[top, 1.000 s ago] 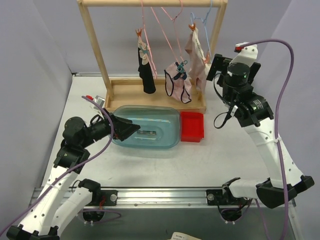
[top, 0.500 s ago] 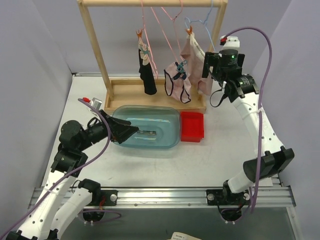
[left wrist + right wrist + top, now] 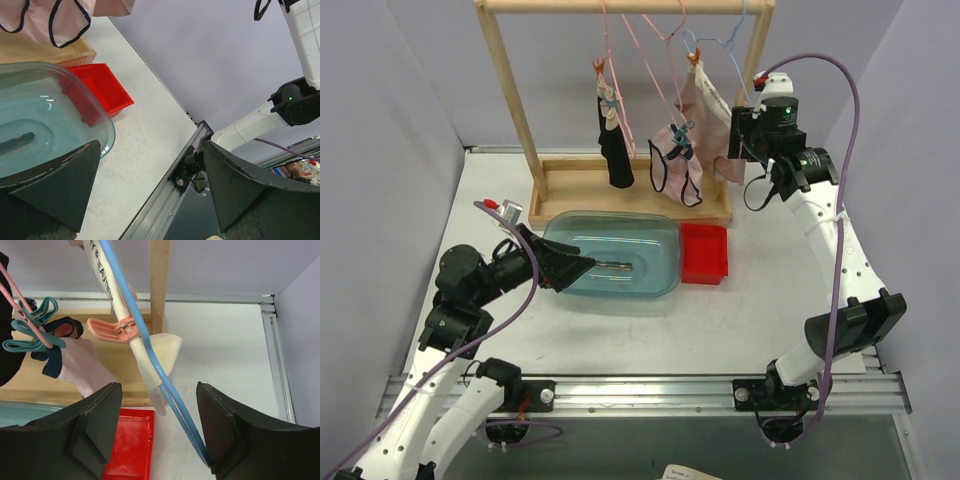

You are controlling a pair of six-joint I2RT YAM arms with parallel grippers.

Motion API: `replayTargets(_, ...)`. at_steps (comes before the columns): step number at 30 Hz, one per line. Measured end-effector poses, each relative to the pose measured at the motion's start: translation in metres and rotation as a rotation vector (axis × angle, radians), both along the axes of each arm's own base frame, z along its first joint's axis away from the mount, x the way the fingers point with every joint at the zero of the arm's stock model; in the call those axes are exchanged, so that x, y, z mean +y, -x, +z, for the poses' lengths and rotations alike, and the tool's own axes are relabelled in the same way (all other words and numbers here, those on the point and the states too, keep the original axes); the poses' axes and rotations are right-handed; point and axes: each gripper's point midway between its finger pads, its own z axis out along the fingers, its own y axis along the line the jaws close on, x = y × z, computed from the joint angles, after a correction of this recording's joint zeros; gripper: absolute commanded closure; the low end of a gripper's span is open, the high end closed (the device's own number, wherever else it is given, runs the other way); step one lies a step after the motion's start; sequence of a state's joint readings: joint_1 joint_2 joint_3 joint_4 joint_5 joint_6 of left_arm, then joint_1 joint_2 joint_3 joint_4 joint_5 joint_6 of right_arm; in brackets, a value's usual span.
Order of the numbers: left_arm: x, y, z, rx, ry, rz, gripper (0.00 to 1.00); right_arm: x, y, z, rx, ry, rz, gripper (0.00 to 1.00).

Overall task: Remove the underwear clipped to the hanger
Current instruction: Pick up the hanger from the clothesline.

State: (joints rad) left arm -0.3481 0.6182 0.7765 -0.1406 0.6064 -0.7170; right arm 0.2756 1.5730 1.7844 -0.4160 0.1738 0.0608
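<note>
Underwear hangs from hangers on a wooden rack (image 3: 510, 90): a black brief (image 3: 614, 150), a dark-trimmed pink brief (image 3: 677, 168) and a pale pink brief (image 3: 705, 110) on the blue hanger (image 3: 720, 45). My right gripper (image 3: 733, 140) is open at that pale brief's right edge. In the right wrist view, the blue hanger wire (image 3: 150, 350) and the brief's cream band (image 3: 150, 370) pass between the jaws of my right gripper (image 3: 160, 435). A salmon clothespin (image 3: 112, 327) clips the band above. My left gripper (image 3: 575, 268) is open and empty by the tub.
A teal translucent tub (image 3: 620, 255) and a small red tray (image 3: 705, 252) sit in front of the rack's wooden base (image 3: 570, 185). Teal clothespins (image 3: 30, 335) hang on a pink hanger to the left. The table's metal rail (image 3: 170, 200) runs along its front edge.
My right arm has moved left and down to the pale pink brief, pushing it and the blue hanger leftward, and its jaws have narrowed. My left arm has drifted slightly.
</note>
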Motion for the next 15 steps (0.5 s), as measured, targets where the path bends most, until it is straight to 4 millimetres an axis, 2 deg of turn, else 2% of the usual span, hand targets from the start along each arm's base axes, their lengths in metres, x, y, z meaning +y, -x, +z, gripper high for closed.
replayTargets(8,0.000,0.000,-0.001,-0.002,-0.005,0.000,0.06,0.007,0.001,0.001,0.003,0.000,0.052,0.60)
replayTargets(11,0.000,-0.001,-0.001,-0.006,-0.009,0.001,0.06,0.009,0.001,0.002,0.003,-0.001,0.064,0.76)
replayTargets(12,0.000,-0.001,-0.002,-0.006,-0.011,0.001,0.06,0.010,0.001,0.002,0.002,-0.001,0.067,0.88)
replayTargets(14,0.000,-0.001,-0.003,-0.004,-0.014,0.001,0.06,0.012,0.001,0.002,0.004,-0.004,0.081,1.00)
replayTargets(15,0.000,-0.001,-0.003,-0.004,-0.015,0.001,0.06,0.013,0.002,0.001,0.007,-0.004,0.086,1.00)
